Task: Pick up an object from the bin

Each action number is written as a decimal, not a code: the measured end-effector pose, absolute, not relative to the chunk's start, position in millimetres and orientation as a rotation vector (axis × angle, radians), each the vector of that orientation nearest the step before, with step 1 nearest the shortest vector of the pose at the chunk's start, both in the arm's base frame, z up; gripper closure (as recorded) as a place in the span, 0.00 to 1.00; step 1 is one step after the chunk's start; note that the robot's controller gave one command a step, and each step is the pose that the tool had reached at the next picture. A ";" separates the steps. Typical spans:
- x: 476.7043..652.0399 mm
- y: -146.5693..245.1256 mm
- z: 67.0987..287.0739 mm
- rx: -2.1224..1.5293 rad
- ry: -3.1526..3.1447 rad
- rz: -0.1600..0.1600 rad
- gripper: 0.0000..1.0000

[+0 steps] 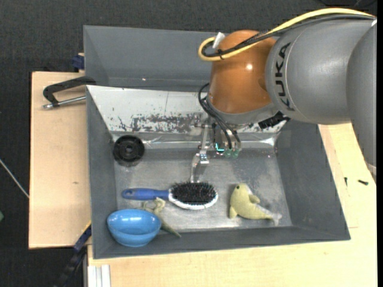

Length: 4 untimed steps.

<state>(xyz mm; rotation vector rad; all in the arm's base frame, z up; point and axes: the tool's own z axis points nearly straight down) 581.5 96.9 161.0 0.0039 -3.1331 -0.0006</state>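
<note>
Single arm [323,58] enters from the right, with its orange cover [239,70] hanging over the back half of the bin [99,178]. The gripper [198,163] is low over the bare floor near the bin's middle. It sits edge-on to the camera, so I cannot tell whether it is released or clenched. The nearest thing is the hairbrush [192,195], which lies just toward the near wall from the gripper tip, close to it but apart, with no contact seen. The brush's long axis runs left to right across the bin: the black bristle head is at the right end, almost straight ahead of the gripper, and the blue handle trails off to the left. Judgement: if the brush is the pick, the move is a short shift toward the near wall plus a descent, closing across the narrow width, not along the length. Count of loose things is five, one of each:

- the hairbrush
- a black round cap [128,149] at the left, near the back wall, well apart from the gripper
- a blue bowl [133,226] in the near left corner
- a small olive scrap [157,207] between the bowl and the brush handle, kind unclear
- a pale yellow-green plush sea animal [248,205] to the right of the brush head

Nothing is heaped; but the olive scrap lies crowded against the bowl and the brush.
</note>
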 end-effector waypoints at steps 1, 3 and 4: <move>550.4 81.5 95.0 0.276 -3.140 -0.006 0.00; 552.8 83.8 191.6 0.152 -3.152 -0.004 1.00; 541.0 56.9 233.9 0.668 -3.079 0.001 1.00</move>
